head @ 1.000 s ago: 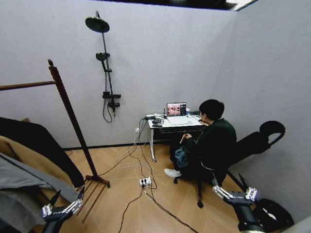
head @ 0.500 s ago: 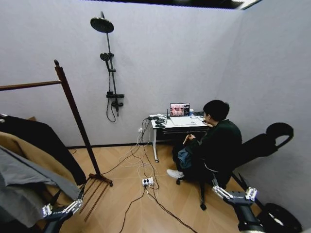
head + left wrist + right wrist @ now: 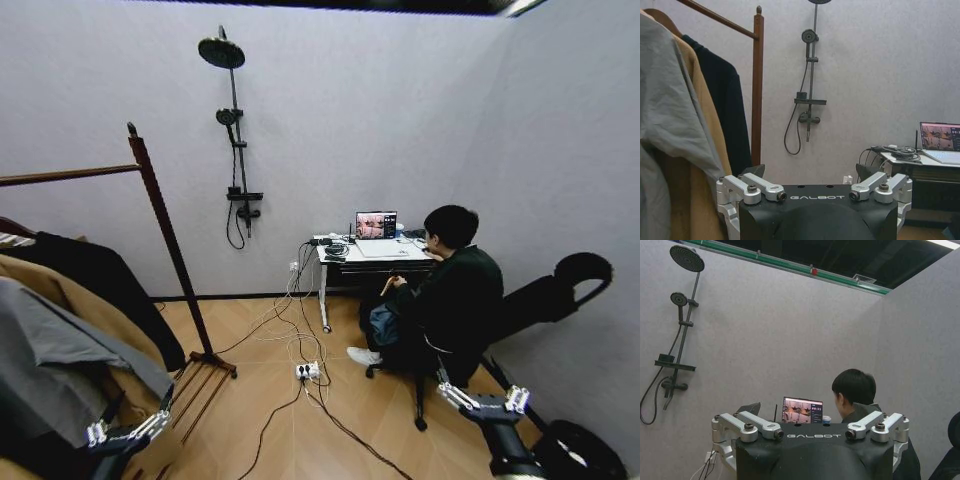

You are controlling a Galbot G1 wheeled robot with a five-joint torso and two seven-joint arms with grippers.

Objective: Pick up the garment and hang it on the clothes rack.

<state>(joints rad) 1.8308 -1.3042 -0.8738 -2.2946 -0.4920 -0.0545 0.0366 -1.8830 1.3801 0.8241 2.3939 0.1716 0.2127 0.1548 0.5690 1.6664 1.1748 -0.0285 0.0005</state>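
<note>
Head view: garment (image 3: 110, 290) hangs lengthwise downward from clothes rack (image 3: 165, 235); left gripper (image 3: 128, 420) and right gripper (image 3: 472, 385) both spread wide.

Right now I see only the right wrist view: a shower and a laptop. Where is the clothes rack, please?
Observer: The clothes rack stands on the robot's left side, left of the shower.
Operator: Does the black garment hang on it?
Observer: Yes, the garment hangs next to the post, beside a tan coat.
Operator: And the left tool?
Observer: The left tool is open and holds nothing, low before the coats.
</note>
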